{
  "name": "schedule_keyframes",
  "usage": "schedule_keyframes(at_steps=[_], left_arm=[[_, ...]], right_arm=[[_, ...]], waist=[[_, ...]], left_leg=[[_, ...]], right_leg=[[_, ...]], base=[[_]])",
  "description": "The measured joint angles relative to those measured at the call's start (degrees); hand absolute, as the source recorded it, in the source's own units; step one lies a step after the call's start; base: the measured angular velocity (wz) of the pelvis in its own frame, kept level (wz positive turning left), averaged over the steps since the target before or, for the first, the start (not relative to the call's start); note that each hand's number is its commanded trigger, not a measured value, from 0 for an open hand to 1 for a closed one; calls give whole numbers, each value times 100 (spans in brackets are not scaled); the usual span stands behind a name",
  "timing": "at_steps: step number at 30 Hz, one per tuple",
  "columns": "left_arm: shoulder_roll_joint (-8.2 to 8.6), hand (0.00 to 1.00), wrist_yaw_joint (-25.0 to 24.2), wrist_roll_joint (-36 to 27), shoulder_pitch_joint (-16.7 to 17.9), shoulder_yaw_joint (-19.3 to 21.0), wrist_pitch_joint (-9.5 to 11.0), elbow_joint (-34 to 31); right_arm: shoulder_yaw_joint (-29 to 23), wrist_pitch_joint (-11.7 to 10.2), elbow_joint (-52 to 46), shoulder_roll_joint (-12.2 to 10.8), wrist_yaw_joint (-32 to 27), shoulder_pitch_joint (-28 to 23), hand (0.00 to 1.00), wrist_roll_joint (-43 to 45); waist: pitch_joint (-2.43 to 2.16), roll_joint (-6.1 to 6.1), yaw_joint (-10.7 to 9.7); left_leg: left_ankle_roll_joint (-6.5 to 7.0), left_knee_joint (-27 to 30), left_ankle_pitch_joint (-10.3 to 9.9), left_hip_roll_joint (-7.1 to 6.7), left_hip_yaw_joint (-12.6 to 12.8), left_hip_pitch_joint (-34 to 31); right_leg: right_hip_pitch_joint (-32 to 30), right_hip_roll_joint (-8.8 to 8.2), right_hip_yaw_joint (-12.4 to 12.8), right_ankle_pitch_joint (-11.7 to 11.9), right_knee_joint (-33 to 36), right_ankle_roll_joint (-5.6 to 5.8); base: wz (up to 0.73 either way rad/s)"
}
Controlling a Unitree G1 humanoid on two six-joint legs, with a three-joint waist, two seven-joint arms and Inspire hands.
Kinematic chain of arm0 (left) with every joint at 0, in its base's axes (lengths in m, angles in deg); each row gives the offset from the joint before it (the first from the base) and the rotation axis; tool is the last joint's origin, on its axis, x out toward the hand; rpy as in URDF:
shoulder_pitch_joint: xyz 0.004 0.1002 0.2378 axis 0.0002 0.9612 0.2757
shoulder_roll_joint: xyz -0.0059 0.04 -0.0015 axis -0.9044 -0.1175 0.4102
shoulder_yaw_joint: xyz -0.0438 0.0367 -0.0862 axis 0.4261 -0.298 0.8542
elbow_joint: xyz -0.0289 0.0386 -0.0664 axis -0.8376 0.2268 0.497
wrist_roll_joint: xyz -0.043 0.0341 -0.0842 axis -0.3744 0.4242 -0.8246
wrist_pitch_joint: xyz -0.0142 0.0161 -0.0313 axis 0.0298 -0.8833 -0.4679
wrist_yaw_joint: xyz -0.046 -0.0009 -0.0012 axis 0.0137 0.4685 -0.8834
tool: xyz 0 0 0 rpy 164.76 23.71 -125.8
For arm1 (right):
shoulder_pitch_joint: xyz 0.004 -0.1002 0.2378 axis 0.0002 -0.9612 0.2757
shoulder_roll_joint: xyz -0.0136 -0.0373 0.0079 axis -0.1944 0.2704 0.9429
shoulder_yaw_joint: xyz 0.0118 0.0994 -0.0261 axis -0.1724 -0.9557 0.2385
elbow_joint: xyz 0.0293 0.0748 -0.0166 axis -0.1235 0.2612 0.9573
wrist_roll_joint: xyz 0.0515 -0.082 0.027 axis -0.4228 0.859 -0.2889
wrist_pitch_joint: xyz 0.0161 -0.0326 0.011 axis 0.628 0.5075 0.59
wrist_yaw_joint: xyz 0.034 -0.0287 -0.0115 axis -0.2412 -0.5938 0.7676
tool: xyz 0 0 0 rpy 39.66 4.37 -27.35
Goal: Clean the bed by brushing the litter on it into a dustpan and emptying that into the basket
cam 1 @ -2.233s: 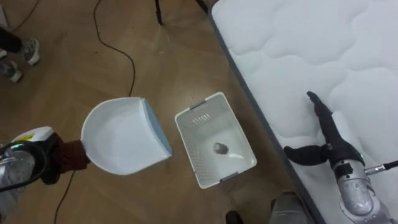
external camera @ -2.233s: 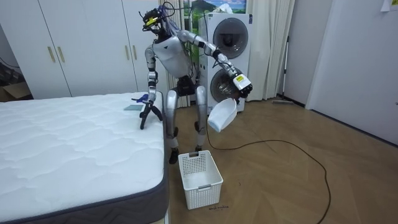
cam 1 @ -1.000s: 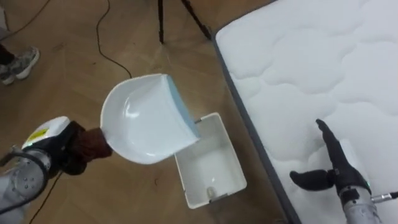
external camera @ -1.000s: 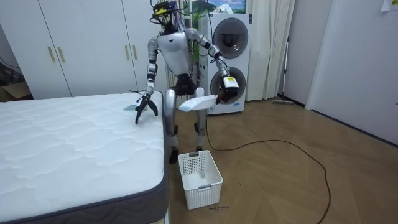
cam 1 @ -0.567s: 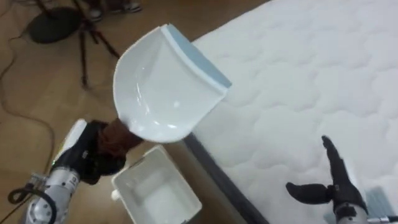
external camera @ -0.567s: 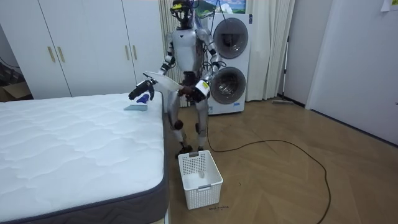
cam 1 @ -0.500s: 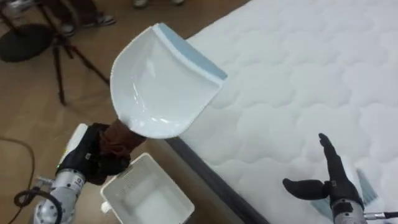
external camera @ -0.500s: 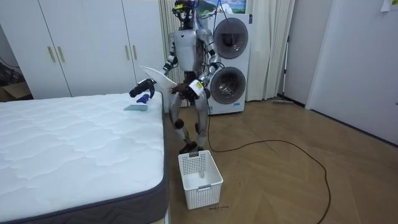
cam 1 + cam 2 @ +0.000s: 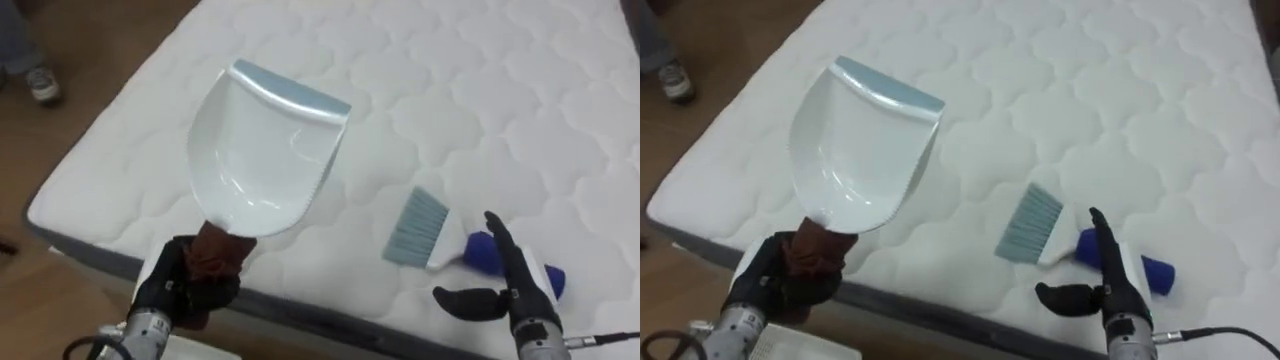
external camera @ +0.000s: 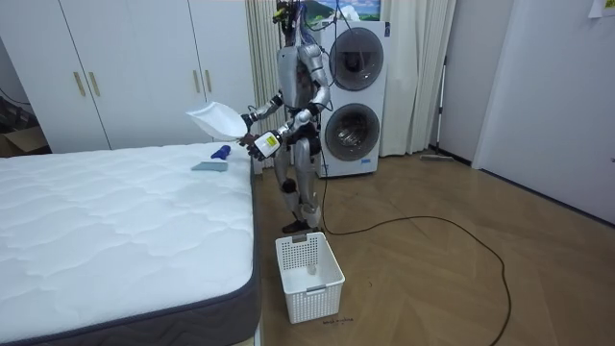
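A white dustpan (image 9: 262,150) with a pale blue lip hangs tilted over the white mattress (image 9: 560,100), near its corner. My left hand (image 9: 185,285) is shut on its brown handle. A small brush (image 9: 418,228) with pale bristles and a blue handle lies on the mattress to the right of the pan. My right hand (image 9: 508,292) is open, fingers straight and thumb out, just in front of the brush's blue end. In the room view I stand at the bed's far corner with the dustpan (image 10: 216,120) raised above the brush (image 10: 213,160).
A white perforated basket (image 10: 309,276) stands on the wood floor beside the bed's long side, to my left. Stacked washing machines (image 10: 354,96) are close by. A cable (image 10: 423,223) trails over the floor. A person's shoe (image 9: 40,84) shows past the mattress edge.
I have turned from the basket to the bed, so the whole view has swung. The dustpan went from over the floor to over the mattress. The brush has come into sight by my right hand.
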Motion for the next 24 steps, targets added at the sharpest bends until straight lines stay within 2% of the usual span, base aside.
schedule_keyframes(at_steps=[2,3,5,6,7,10,11,12,13,14,15,17,19,24], left_arm=[[2,100,2,-3,134,27,1,-3],[1,100,2,-4,162,54,6,1],[-7,100,21,-3,213,87,71,2],[-15,100,22,-4,235,96,120,2],[-12,100,22,-2,235,93,137,2],[0,100,33,-1,253,56,297,-5],[-2,100,65,-1,264,56,332,-31],[-13,54,123,-3,265,59,334,-31],[-28,13,166,-3,271,59,334,-30],[-41,0,211,-1,303,64,333,-4],[-34,0,264,-1,381,64,332,14],[-29,0,268,-12,399,50,331,156],[-17,0,268,-97,389,47,331,299],[-19,0,307,-347,377,69,324,572]], right_arm=[[10,-13,2,-3,152,15,0,-14],[21,-12,25,-4,197,12,0,-15],[45,-2,35,0,227,9,0,-13],[65,2,37,-6,240,8,0,-18],[66,4,42,-9,244,7,0,-26],[72,4,44,-12,235,2,0,-49],[77,3,44,-17,234,0,0,-42],[119,4,46,-21,231,-19,0,-36],[165,3,44,-20,228,-31,0,-36],[221,-1,44,-32,226,-81,0,-40],[244,-6,46,-45,226,-121,0,-21],[241,-9,141,-48,184,-124,0,14],[204,-12,438,-50,173,-63,0,-15],[175,170,799,-91,174,-15,0,-76]], waist=[[-28,67,180],[-35,93,206],[-36,132,260],[-17,108,230],[-5,87,214],[9,43,200],[-5,86,190],[11,59,182],[28,32,168],[29,-11,140],[27,-17,142],[28,-26,76],[32,-28,-25],[52,-56,-30]], left_leg=[[-11,-1,-5,-165,-1023,121],[-11,-5,-5,-220,-1426,171],[-15,7,-1,-282,-1775,217],[-18,53,0,-310,-1931,199],[-22,68,2,-337,-2000,199],[-87,-202,36,-488,-2516,226],[-146,-355,64,-469,-2510,313],[-146,-504,65,-476,-2420,338],[-146,-515,65,-468,-2381,338],[-145,-514,65,-440,-2306,326],[-145,-519,65,-413,-2292,318],[-140,-547,63,-408,-2328,342],[-137,-629,64,-413,-2335,442],[-110,-631,59,-500,-2328,356]], right_leg=[[13,198,510,15,2,-51],[16,291,758,29,13,-62],[29,419,1124,66,66,-75],[25,449,1258,100,67,-83],[22,465,1346,105,69,-77],[-67,503,1644,187,66,-9],[-134,553,1654,238,55,24],[-195,585,1598,319,30,46],[-205,583,1565,372,-3,54],[-196,579,1467,456,-132,51],[-138,560,1290,525,-270,37],[-61,517,1156,544,-356,35],[-39,515,1153,544,-349,35],[-263,486,1245,472,-115,54]], base=[[-125],[-106],[-94],[-77],[-58],[-44],[-37],[-21],[-17],[-24],[-28],[-1],[5],[-8]])
